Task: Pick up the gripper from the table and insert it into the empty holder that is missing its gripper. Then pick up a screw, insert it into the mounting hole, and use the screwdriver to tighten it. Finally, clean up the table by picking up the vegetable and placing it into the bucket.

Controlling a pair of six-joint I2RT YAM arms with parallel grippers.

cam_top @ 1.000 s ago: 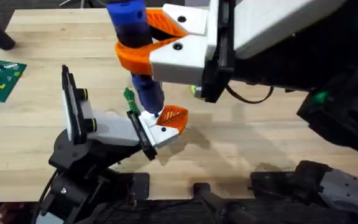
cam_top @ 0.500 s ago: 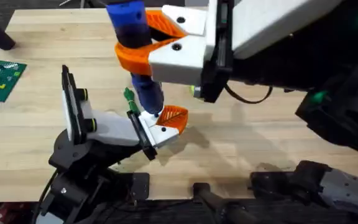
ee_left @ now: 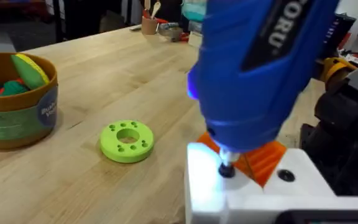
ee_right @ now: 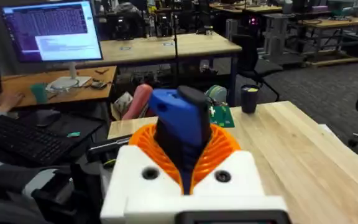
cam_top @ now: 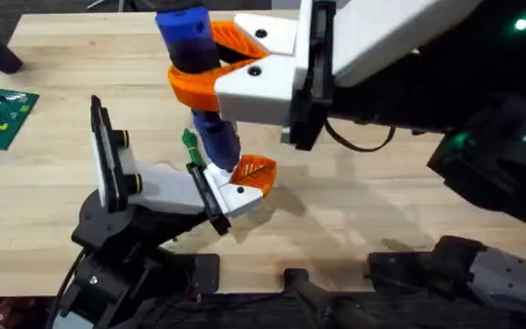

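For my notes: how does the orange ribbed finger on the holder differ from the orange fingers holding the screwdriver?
The gripper is small, ribbed and leaf-shaped; the right hand has larger orange fingers. The gripper sits fixed on the holder, grasping nothing; the right hand clamps the blue screwdriver. Both are orange on white bases.

One screwdriver (cam_top: 201,82) in the right hand; one green ring (ee_left: 127,140), one bucket (ee_left: 16,102) and one circuit board (cam_top: 0,114) on the bench (cam_top: 53,192)

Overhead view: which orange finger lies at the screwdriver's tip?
The small ribbed finger on the holder, low at the tip of the screwdriver. The two bigger fingers clamp the screwdriver higher up.
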